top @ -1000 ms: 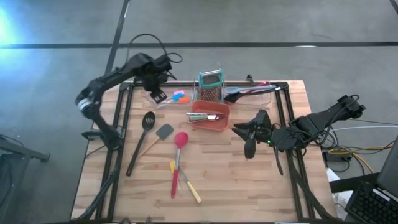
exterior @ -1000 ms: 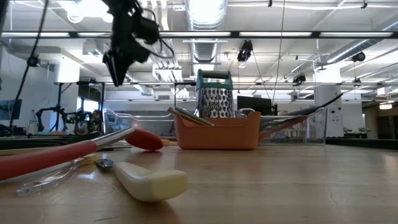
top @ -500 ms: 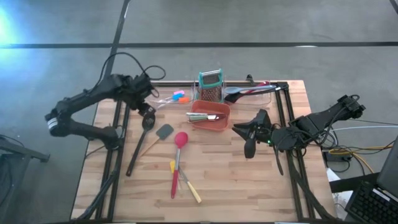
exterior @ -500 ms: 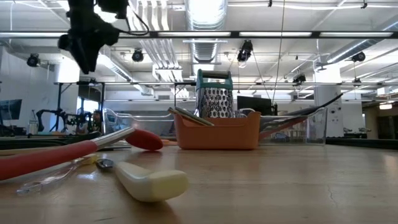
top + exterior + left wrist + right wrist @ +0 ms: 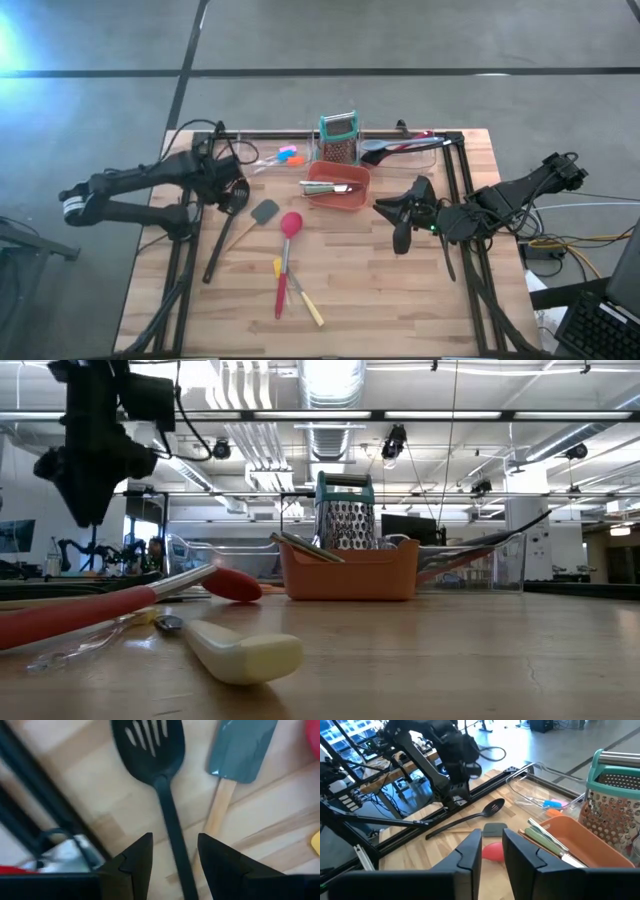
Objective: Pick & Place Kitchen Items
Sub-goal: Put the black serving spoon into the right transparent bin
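Note:
A black slotted spoon (image 5: 220,240) lies flat on the wooden table at the left, beside a grey spatula (image 5: 264,211) with a wooden handle. A red spoon (image 5: 289,226) and a yellow-handled knife (image 5: 310,308) lie nearer the front. My left gripper (image 5: 229,188) hangs open, pointing down, over the slotted spoon; in the left wrist view its fingers (image 5: 142,857) stand on either side of the spoon's handle (image 5: 171,825), above it. In the low view the left gripper (image 5: 88,510) is well above the table. My right gripper (image 5: 492,851) waits open at the right (image 5: 392,222), with nothing between its fingers.
A red-orange bin (image 5: 340,197) holding a few utensils stands mid-table, with a teal-framed grater (image 5: 338,138) behind it. Small blue and orange scrapers (image 5: 289,155) lie in a clear tray at the back. Black frame rails (image 5: 188,235) run along the table's left and right sides.
My left gripper has come from the clear tray at the back toward the table's near-left and down, rolling its wrist, and now hangs over the black slotted spoon. My right gripper has kept still.

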